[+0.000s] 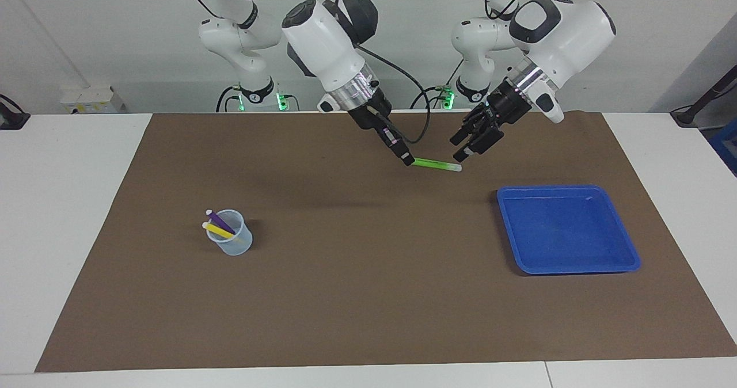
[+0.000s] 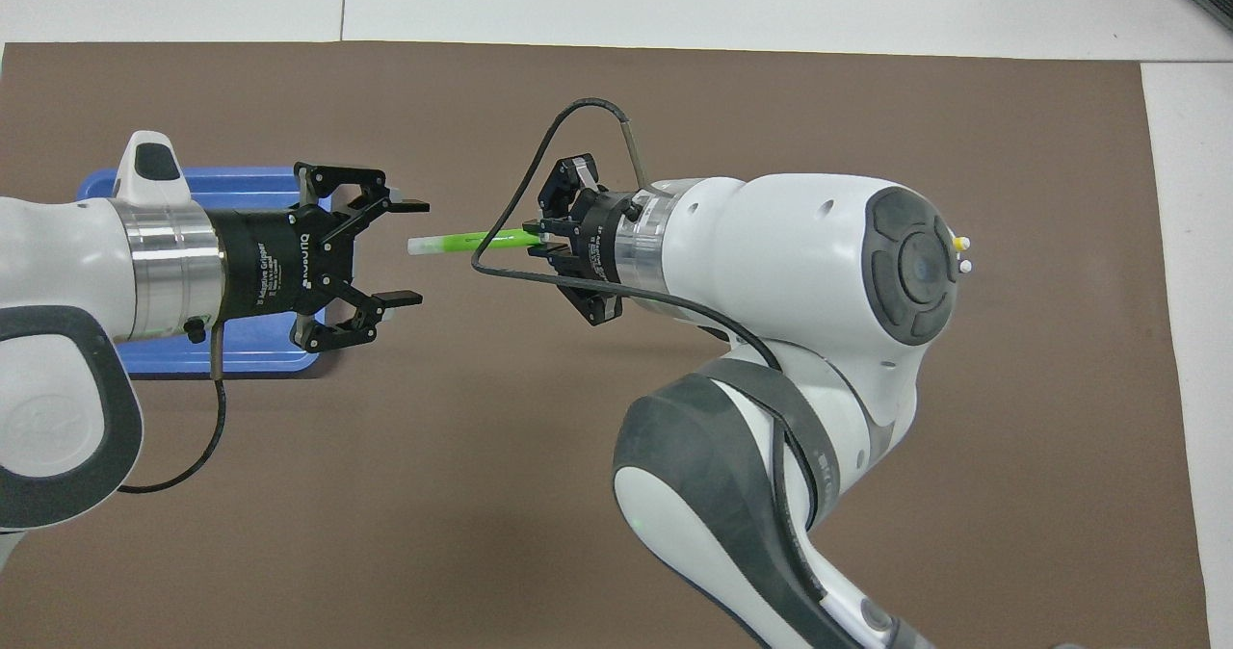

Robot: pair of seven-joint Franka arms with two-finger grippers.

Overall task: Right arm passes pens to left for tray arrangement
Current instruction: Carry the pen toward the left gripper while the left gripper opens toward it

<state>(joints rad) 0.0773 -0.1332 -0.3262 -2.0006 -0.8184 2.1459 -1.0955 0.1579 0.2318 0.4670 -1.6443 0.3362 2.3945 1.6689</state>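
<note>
My right gripper [image 1: 407, 160] [image 2: 539, 237] is shut on one end of the green pen [image 1: 436, 165] [image 2: 472, 239] and holds it level above the mat. The pen's pale end points toward my left gripper [image 1: 458, 151] [image 2: 412, 251]. That gripper is open, and in the overhead view the pale end lies just between its fingertips, which stand apart from it. The blue tray [image 1: 567, 229] [image 2: 226, 177] lies empty toward the left arm's end, partly hidden under the left wrist in the overhead view. The purple pen [image 1: 220, 221] and the yellow pen [image 1: 219, 231] stand in a clear cup [image 1: 233, 241].
A brown mat [image 1: 368, 296] covers most of the white table. The cup stands toward the right arm's end; in the overhead view the right arm's elbow covers it and only two pen tips [image 2: 960, 254] peek out. A black cable loops beside the right wrist.
</note>
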